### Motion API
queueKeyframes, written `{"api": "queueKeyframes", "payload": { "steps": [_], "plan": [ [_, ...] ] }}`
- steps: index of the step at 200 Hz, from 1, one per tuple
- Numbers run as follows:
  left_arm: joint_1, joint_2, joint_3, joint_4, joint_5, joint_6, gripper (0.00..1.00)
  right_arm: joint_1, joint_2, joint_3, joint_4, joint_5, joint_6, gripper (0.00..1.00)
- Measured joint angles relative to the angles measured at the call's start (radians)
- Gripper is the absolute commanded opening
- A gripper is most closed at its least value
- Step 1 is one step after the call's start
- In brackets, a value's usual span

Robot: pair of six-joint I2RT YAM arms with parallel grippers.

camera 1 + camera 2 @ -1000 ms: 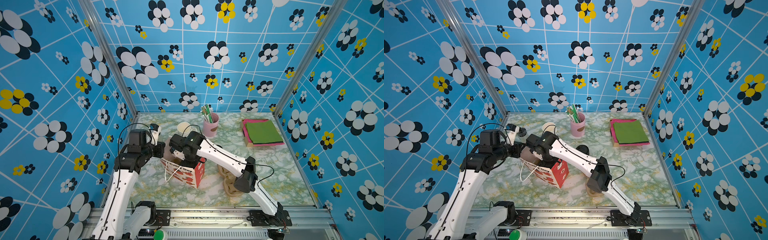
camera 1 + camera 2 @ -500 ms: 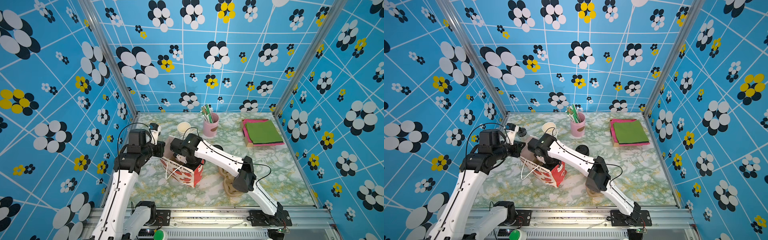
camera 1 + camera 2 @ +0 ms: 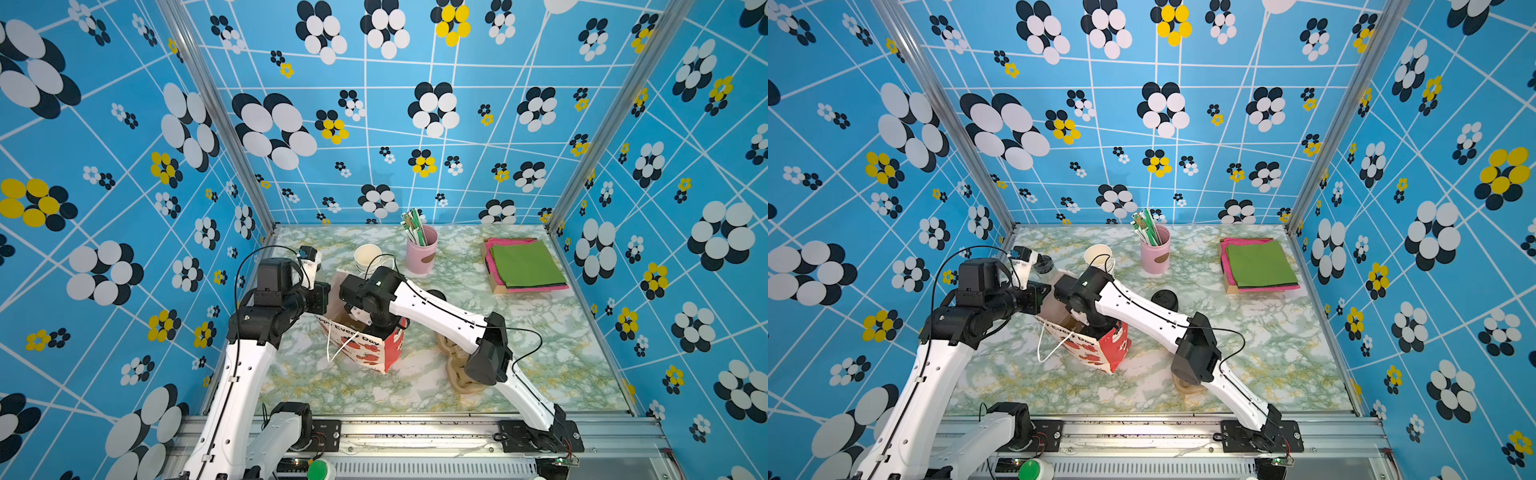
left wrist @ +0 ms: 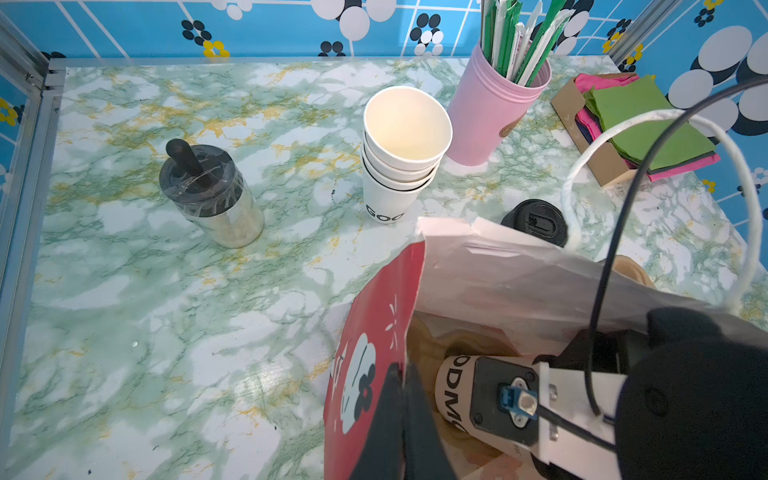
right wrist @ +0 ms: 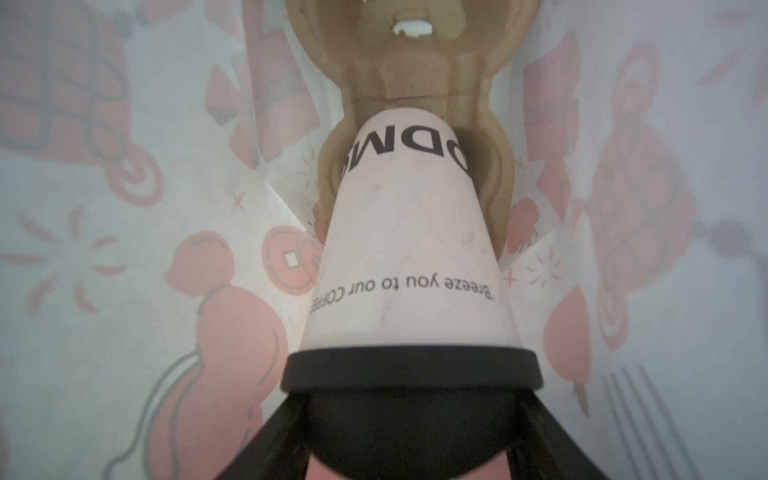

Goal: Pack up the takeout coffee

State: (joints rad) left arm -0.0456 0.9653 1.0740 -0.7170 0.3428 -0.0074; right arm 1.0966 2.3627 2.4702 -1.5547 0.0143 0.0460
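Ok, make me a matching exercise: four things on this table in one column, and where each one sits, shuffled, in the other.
1 takeout coffee
2 straws
3 green napkins
4 black lids

A in the pink cup
B on the bare table
C inside the red paper bag
D in the cardboard tray

Pairs: 1-C, 2-A, 3-D, 4-B.

White arm links [image 3: 245,374], black joints [image 3: 486,353], thin black cables [image 4: 623,208].
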Motion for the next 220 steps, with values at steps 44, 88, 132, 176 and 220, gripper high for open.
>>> {"api": "queueKeyframes", "payload": {
  "steps": [44,88,132,176,220],
  "plan": [
    [0.0,0.0,0.0,-0.002,0.0,0.0,0.0,0.001,0.0,0.058,0.037,0.002,0.008,0.54],
    [0.0,0.0,0.0,-0.013,0.0,0.0,0.0,0.001,-0.002,0.097,0.073,0.007,0.016,0.53],
    [0.0,0.0,0.0,-0.016,0.0,0.0,0.0,0.001,-0.03,0.108,0.084,0.014,0.018,0.52],
    [0.0,0.0,0.0,-0.016,-0.001,0.0,0.0,0.001,-0.09,0.121,0.101,0.026,0.018,0.51],
    [0.0,0.002,0.0,-0.016,-0.003,0.0,0.0,0.001,-0.144,0.125,0.101,0.04,0.019,0.49]
  ]
}}
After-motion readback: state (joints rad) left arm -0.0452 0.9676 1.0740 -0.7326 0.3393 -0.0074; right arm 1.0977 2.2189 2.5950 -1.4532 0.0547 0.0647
